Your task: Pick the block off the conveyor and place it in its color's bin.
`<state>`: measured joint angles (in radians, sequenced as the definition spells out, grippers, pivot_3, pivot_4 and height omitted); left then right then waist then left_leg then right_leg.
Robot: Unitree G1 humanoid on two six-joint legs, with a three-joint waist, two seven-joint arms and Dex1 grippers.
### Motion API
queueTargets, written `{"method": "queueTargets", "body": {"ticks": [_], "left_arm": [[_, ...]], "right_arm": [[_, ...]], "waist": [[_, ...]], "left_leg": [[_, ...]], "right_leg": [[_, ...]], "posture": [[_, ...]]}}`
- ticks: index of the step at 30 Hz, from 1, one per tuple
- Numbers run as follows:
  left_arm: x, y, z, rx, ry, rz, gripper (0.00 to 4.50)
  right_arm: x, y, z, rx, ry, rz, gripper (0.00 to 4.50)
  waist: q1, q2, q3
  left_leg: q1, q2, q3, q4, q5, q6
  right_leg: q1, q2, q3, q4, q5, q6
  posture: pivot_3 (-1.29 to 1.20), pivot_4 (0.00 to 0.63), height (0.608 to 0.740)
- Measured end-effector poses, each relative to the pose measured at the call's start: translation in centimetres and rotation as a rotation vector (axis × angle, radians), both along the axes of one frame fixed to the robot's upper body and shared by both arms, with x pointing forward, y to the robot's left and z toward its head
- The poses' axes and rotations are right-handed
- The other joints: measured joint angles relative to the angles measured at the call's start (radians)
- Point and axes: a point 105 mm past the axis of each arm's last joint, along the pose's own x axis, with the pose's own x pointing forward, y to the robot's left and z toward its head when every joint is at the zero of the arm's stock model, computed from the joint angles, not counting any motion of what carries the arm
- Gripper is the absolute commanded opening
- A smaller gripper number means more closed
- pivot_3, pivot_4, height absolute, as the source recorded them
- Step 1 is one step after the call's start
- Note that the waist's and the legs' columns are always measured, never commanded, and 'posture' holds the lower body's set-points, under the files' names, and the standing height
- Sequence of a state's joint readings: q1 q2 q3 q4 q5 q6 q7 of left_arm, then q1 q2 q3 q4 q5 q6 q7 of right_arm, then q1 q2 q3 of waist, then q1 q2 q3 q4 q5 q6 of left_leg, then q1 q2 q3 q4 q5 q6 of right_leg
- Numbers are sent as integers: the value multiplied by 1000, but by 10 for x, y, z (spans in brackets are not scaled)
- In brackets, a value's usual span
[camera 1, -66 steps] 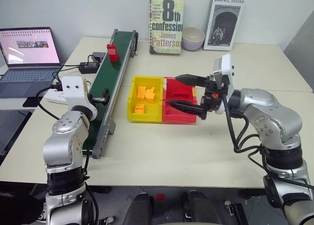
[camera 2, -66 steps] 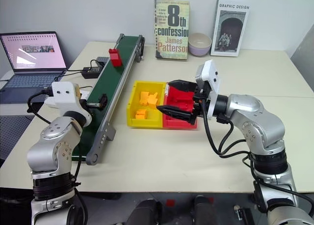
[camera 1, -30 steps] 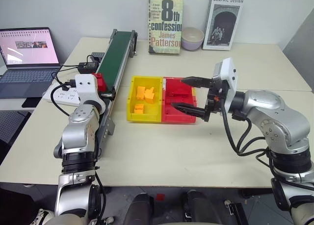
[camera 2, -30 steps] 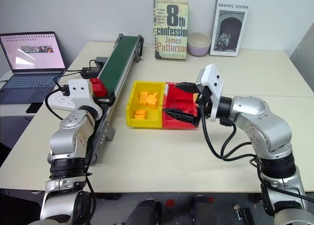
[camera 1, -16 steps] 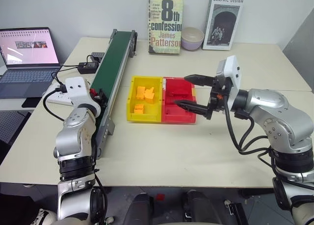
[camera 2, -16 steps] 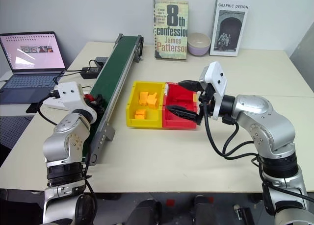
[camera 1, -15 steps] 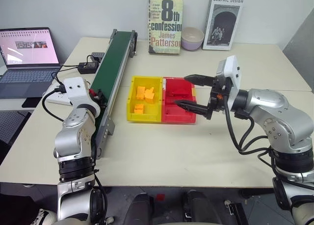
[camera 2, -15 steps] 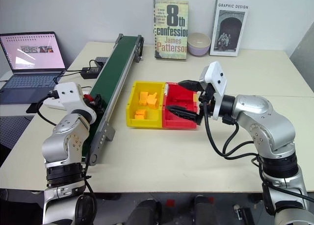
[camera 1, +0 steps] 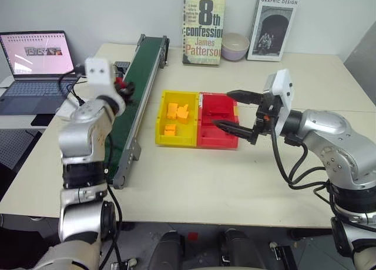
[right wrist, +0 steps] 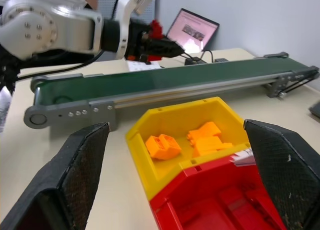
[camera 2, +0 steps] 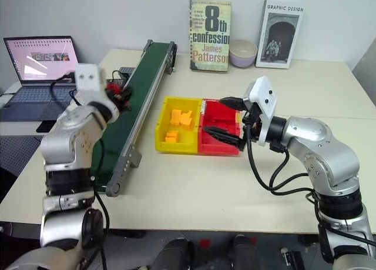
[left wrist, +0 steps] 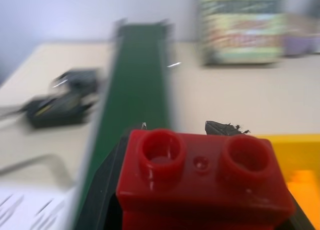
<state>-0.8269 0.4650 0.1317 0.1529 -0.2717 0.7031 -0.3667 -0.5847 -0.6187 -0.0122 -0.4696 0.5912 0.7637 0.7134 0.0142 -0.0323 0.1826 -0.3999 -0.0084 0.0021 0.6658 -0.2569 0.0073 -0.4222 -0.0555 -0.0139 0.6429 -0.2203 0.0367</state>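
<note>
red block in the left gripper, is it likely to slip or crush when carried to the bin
The red block looks like hard moulded plastic with two studs, so it probably won't crush. Its glossy surface could slip, though the left gripper is shut on it. It looks small and likely light, so carrying should be easy.

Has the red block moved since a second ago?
Yes. The block, then low beside the conveyor rail, now sits higher, lifted clear of the belt in the left end effector, which is shut on it.
</note>
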Motion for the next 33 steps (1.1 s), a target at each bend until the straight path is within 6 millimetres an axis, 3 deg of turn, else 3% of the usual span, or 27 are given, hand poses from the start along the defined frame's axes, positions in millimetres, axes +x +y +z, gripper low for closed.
{"method": "queueTargets", "body": {"ticks": [6,9,12,13,18,24,27,33], "left_arm": [[-6,-84,-5,132,37,-460,1533],[-16,-141,-22,201,42,-706,1533],[-18,-171,-45,266,57,-820,1533],[-16,-174,-49,273,57,-826,2233],[-10,-186,-57,305,52,-879,3258],[-6,-181,-63,351,50,-890,4430],[-3,-167,-61,363,55,-875,4488],[0,-123,-30,367,4,-811,4488]], "right_arm": [[1,-20,-6,-26,6,-184,4500],[-4,-33,-21,-33,51,-300,4500],[-11,-31,-37,-45,95,-332,4500],[-13,-32,-39,-41,99,-347,4500],[-16,-31,-47,-9,128,-401,4500],[-16,-34,-43,-2,112,-431,4500],[-16,-39,-40,-8,102,-444,4500],[-15,-36,-34,-40,103,-371,4500]], "waist": [[-6,0,0],[3,0,0],[-3,0,0],[-9,0,0],[-15,0,0],[-15,0,0],[-17,0,0],[-17,0,0]], "left_leg": [[0,2,-1,-1,0,0],[0,2,-2,-1,0,0],[0,1,2,-1,0,1],[0,1,3,-1,0,1],[0,2,1,0,0,1],[-1,2,1,0,0,1],[-1,2,1,-1,0,1],[0,3,-1,-1,0,1]], "right_leg": [[-1,1,0,1,0,0],[0,1,0,0,-1,-1],[-1,1,1,0,-1,0],[-2,1,2,0,-1,0],[-2,3,1,1,-3,3],[-2,2,0,1,-2,2],[-2,2,1,1,-2,2],[-2,3,0,2,-2,2]], "posture": [[0,150,740],[0,150,740],[0,150,740],[0,150,740],[0,150,740],[0,150,740],[0,150,740],[0,150,740]]}}
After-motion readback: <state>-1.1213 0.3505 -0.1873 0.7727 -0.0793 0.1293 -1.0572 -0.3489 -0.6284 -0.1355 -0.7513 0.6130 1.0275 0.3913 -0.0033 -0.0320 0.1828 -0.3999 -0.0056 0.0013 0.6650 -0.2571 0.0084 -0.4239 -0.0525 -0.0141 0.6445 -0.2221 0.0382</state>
